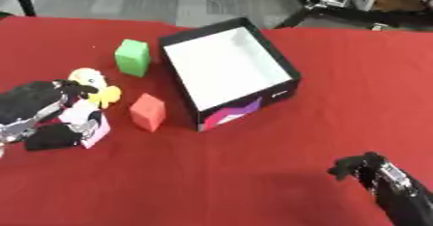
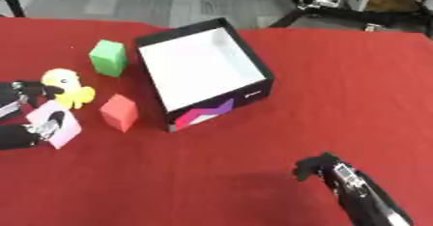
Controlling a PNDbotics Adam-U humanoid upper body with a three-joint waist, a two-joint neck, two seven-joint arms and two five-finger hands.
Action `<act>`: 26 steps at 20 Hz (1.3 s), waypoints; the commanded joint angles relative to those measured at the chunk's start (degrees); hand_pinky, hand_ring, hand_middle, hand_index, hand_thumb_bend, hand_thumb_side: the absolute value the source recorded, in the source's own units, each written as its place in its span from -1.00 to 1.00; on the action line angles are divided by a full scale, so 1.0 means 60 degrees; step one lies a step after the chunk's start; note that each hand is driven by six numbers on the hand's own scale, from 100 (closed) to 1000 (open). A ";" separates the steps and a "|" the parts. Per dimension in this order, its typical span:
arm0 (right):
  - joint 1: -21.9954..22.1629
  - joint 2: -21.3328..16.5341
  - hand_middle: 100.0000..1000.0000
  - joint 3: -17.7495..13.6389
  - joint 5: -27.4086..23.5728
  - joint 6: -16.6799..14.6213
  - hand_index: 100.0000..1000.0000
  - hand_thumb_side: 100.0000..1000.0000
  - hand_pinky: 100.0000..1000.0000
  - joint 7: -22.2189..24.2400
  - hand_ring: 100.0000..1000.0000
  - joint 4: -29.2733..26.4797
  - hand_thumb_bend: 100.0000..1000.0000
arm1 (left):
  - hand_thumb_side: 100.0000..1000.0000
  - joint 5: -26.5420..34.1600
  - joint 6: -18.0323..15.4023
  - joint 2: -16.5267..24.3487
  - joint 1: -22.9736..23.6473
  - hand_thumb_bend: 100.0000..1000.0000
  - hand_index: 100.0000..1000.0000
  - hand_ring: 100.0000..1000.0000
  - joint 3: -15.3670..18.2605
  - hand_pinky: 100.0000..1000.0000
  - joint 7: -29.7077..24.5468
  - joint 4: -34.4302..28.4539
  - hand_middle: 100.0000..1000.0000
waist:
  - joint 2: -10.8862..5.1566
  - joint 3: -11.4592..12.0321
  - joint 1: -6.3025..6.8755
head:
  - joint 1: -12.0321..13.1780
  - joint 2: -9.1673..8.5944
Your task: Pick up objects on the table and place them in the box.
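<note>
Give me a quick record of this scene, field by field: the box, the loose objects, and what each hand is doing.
box: black walls, white inside, nothing in it
green block: left of box
red block: near box's front left corner
yellow toy: left of red block
left hand: fingers open over a pink-and-white block
right hand: lower right, holding nothing, fingers curled
table: red cloth

Even, bright overhead light, soft shadows on the red tablecloth, slight overall blur.

You face red desk. Black box, white inside, sits mid-desk. To its left: green block, red block, yellow duck, pale pink-white item.
</note>
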 commanded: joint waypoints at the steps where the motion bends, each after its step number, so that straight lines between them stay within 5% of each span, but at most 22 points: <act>1: -0.0028 -0.0076 -0.07 -0.0074 0.0060 -0.0019 0.34 1.00 1.00 -0.0020 0.45 -0.0097 -1.00 | 0.66 -0.0296 0.0292 0.0183 0.0005 -1.00 0.87 0.30 0.0198 0.50 0.0033 -0.0169 0.48 | -0.0160 0.0013 0.0109 | -0.0036 0.0062; 7: -0.0028 -0.0075 -0.07 -0.0082 0.0069 -0.0023 0.34 1.00 1.00 -0.0033 0.45 -0.0101 -1.00 | 0.81 -0.0506 0.1038 0.0061 0.0206 -0.91 0.92 0.40 0.0355 0.55 0.0454 -0.0161 0.60 | -0.0158 0.0030 0.0106 | -0.0063 0.0062; 10: -0.0031 -0.0078 -0.07 -0.0089 0.0067 -0.0027 0.34 1.00 1.00 -0.0045 0.45 -0.0104 -1.00 | 1.00 -0.0560 0.1322 -0.0013 0.0261 -0.68 0.94 0.40 0.0350 0.56 0.0648 -0.0036 0.62 | -0.0162 0.0029 0.0104 | -0.0071 0.0062; 14: -0.0030 -0.0082 -0.07 -0.0087 0.0067 -0.0029 0.34 1.00 1.00 -0.0050 0.45 -0.0102 -1.00 | 1.00 -0.0587 0.1502 -0.0102 0.0264 -0.42 0.93 0.40 0.0330 0.56 0.0875 0.0304 0.61 | -0.0163 0.0029 0.0102 | -0.0077 0.0062; 26: -0.0032 -0.0091 -0.07 -0.0075 0.0062 -0.0027 0.34 1.00 1.00 -0.0046 0.45 -0.0099 -1.00 | 1.00 -0.0575 0.1666 -0.0331 0.0136 -0.52 0.90 0.39 0.0176 0.53 0.0975 0.1519 0.59 | -0.0167 0.0011 0.0100 | -0.0093 0.0062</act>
